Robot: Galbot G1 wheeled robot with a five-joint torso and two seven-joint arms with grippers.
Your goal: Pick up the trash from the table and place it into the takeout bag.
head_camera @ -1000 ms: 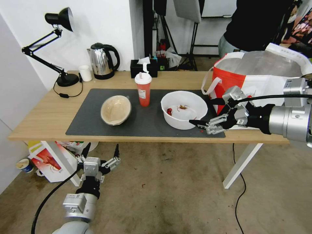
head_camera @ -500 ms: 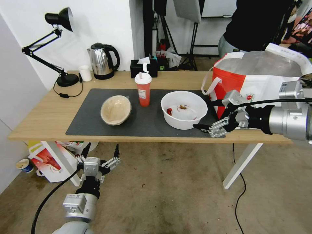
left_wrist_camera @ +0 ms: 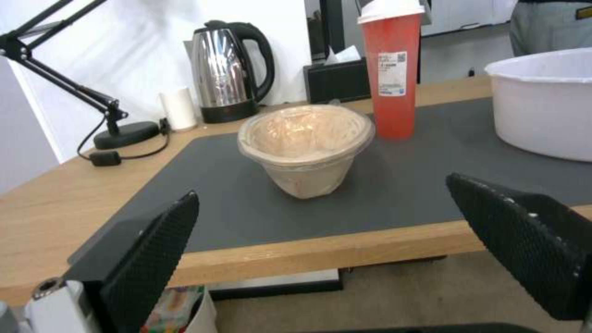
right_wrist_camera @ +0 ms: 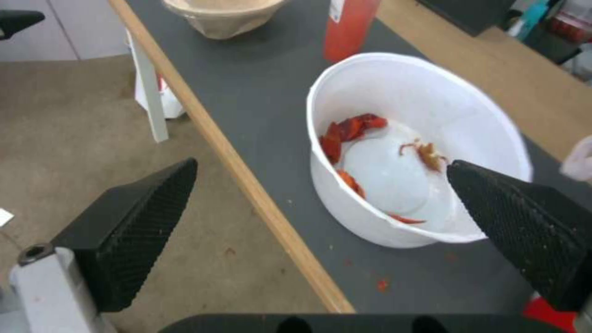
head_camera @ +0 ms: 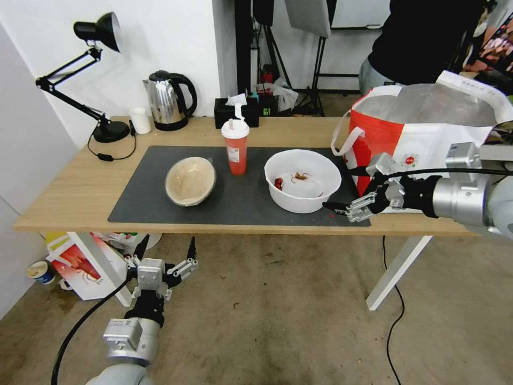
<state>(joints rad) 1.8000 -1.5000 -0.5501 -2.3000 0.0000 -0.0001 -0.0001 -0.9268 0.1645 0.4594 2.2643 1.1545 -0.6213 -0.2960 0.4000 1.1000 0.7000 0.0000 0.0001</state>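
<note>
On the dark mat of the table stand a tan paper bowl, a red drink cup with a white lid and a large white bowl with red scraps. The takeout bag stands open at the table's right end. My right gripper is open, low over the mat between the white bowl and the bag, close to the bowl's right wall. Its wrist view shows the white bowl between the spread fingers. My left gripper hangs open below the table's front edge, facing the tan bowl.
A desk lamp, a kettle, a small white cup and a black tissue box line the table's back edge. A red-and-white carton stands on the floor at the left. A person stands behind the bag.
My right gripper has drawn back a little to the right, toward the bag, and its arm has sunk slightly. The left arm and the table's things have not moved.
</note>
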